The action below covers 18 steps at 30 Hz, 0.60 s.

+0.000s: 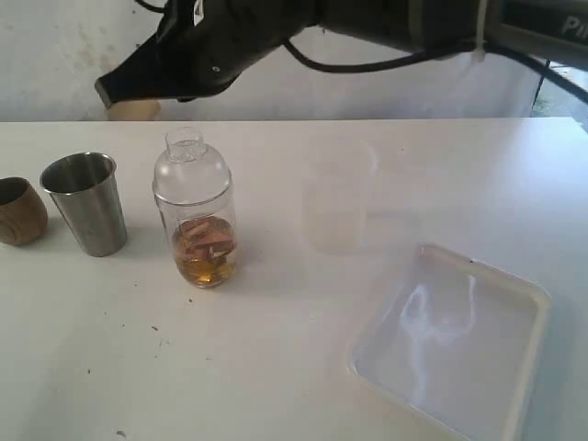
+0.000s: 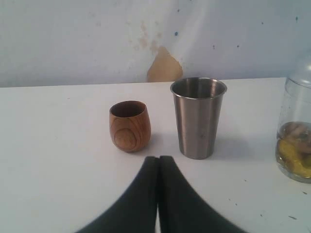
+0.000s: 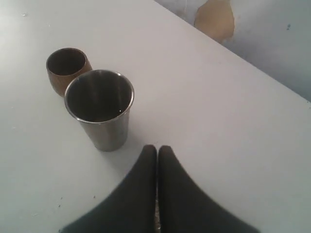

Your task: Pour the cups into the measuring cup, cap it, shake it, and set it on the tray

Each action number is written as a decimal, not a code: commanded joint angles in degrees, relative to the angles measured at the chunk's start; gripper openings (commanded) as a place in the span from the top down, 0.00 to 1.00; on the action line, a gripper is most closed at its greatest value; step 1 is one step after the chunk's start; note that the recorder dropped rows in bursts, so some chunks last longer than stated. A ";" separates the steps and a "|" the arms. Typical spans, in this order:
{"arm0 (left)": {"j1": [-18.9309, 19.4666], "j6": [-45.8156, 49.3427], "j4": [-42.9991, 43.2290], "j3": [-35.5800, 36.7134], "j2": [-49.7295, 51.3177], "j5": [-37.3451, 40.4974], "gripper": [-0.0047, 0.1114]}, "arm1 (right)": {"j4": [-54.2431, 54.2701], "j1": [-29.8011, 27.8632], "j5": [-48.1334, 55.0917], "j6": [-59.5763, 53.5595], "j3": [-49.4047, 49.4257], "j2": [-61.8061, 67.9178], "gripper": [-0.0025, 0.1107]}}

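Observation:
The measuring cup (image 1: 195, 220) stands upright on the table with its clear dome lid on, holding amber liquid and brownish pieces; its edge shows in the left wrist view (image 2: 295, 141). To its left are the steel tumbler (image 1: 84, 202) (image 2: 198, 116) (image 3: 99, 109) and the wooden cup (image 1: 18, 211) (image 2: 129, 126) (image 3: 66, 68), both looking empty. The frosted cup (image 1: 338, 202) stands right of the measuring cup. The tray (image 1: 514, 294) lies at the front right. My right gripper (image 1: 103, 92) (image 3: 157, 147) hangs shut and empty above and behind the steel tumbler. My left gripper (image 2: 159, 158) is shut, low, facing both cups.
The white table (image 1: 276, 367) ends at a pale wall behind. A tan patch (image 1: 135, 110) marks the wall at the table's back edge. My right arm (image 1: 367, 28) stretches across the top of the exterior view from the right.

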 commanded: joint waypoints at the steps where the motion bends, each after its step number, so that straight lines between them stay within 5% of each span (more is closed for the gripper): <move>1: 0.05 -0.01 0.03 0.28 -0.26 -0.39 0.96 | 0.06 0.98 -10.27 0.06 8.25 -0.22 0.98; 6: 0.05 -0.01 0.03 0.28 -0.26 -0.39 0.96 | 0.06 1.20 -18.50 2.42 15.43 -0.22 0.98; 18: 0.05 -0.01 0.03 0.28 -0.26 -0.39 0.96 | -0.18 1.20 -22.22 2.53 15.80 -5.64 0.98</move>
